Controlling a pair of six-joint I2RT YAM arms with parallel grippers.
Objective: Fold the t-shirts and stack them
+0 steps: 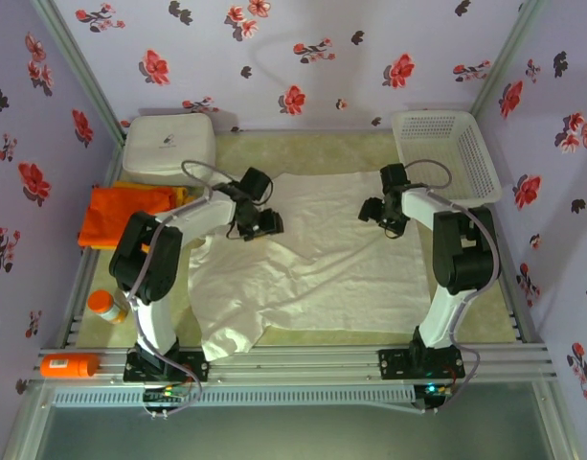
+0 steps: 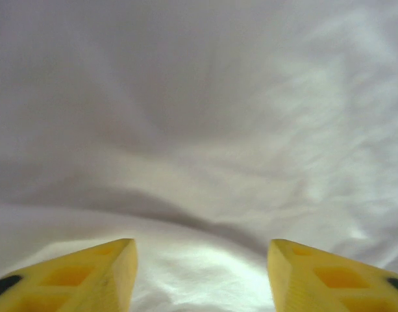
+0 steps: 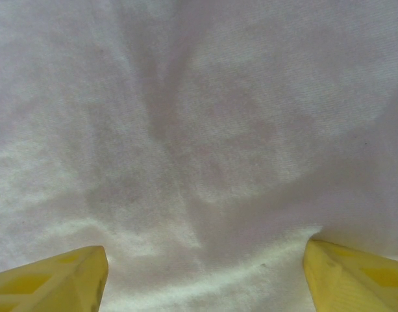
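Mid-table, off-white soft cloth t-shirt (image 1: 312,259) lying spread out, kinda rumpled. Over its left side, left gripper (image 1: 259,226) hovering, jaws sitting apart, gripping nothing. Over right side, right gripper (image 1: 381,217) hanging, jaws gaping wide, nothing held either. Bright orange folded shirt (image 1: 121,216) sitting by table's left edge.

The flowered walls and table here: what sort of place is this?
Probably a staged robot test booth, not a home: papered panels box in a metal-railed table, where two bolted arms reach over an off-white t-shirt.
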